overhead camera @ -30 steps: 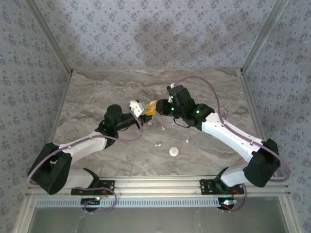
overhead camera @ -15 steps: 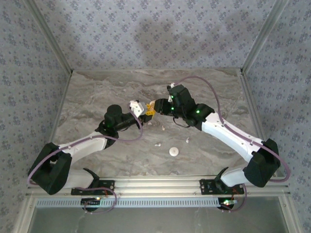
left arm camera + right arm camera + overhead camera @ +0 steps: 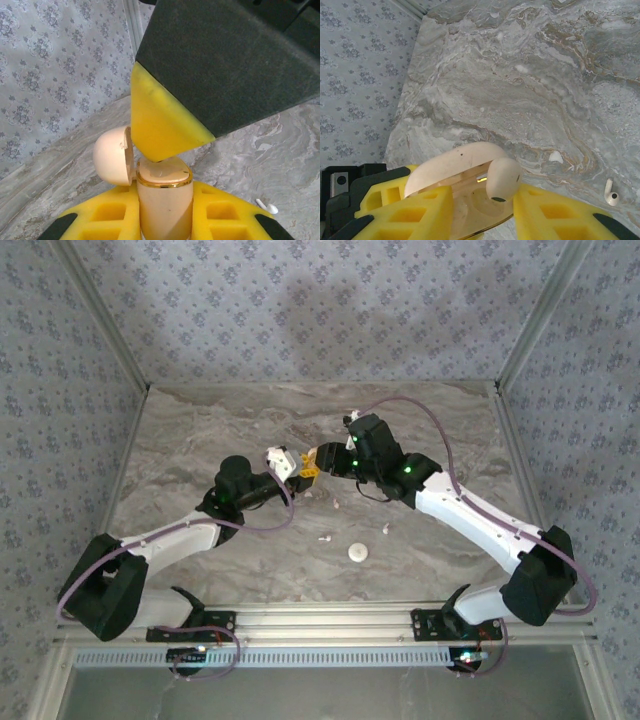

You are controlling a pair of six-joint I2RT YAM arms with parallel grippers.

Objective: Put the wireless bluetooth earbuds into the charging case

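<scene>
1. Right wrist view: the right end effector (image 3: 482, 197) is seen with jaws parted, so the earbud (image 3: 502, 179) has just been let go at the mouth of the charging case (image 3: 455, 164). Insertion is judged nearly done.
2. The case is clenched upright by the left end effector (image 3: 165, 220), lid swung open.
3. The earbud's long axis is pointed down into the case, head uppermost, stem hidden.
</scene>
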